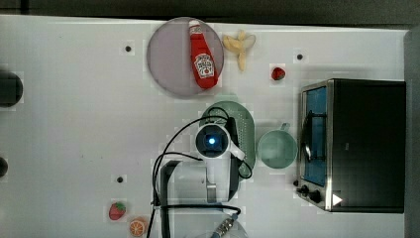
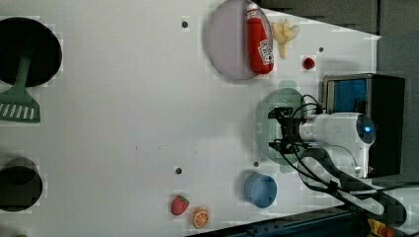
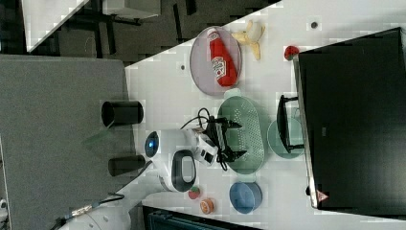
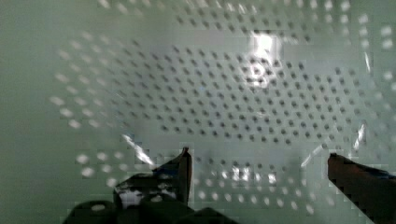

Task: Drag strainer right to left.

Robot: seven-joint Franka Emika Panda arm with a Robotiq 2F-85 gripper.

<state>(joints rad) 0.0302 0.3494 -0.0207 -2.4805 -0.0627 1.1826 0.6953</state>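
Observation:
The strainer [image 1: 245, 130], a pale mint-green oval dotted with small holes, lies on the white table between the plate and the mug. It also shows as the strainer [image 2: 269, 129] and the strainer [image 3: 246, 134]. My gripper [image 3: 233, 139] points down into its bowl with the fingers spread wide along the oval's length. Up close, the holed bowl [image 4: 243, 93] lies just beyond the gripper [image 4: 259, 165], which is open with nothing between its fingertips. The arm's white wrist [image 1: 213, 141] covers the top view's left half of the strainer. Whether a finger touches the bowl is unclear.
A green mug [image 1: 277, 148] sits just beside the strainer, with a toaster oven [image 1: 356, 144] behind it. A ketchup bottle [image 1: 203, 57] lies on a grey plate [image 1: 168, 59]. A banana [image 1: 240, 44], strawberries [image 1: 278, 73], an orange slice [image 1: 137, 227] and a blue bowl [image 2: 260, 189] are scattered around.

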